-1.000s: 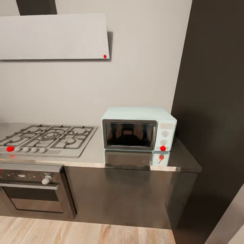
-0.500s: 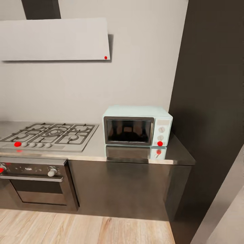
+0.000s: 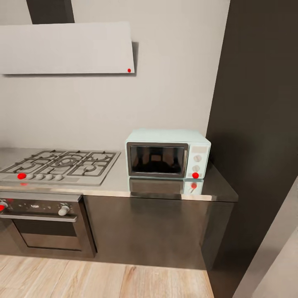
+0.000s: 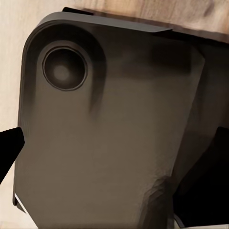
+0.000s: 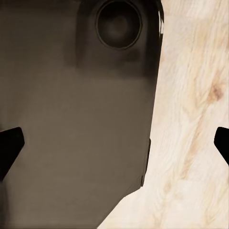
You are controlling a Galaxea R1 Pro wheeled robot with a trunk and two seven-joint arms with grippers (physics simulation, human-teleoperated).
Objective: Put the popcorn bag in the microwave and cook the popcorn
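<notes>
The view has settled since a second ago; the microwave (image 3: 167, 159) sits shut right of the hob (image 3: 58, 165) (no bag here). Both hands' fingers spread, empty.

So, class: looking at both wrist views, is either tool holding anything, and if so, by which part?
Nothing is held. The left tool and the right tool have their fingertips wide apart, with just the robot's dark base and wooden floor between them.
</notes>
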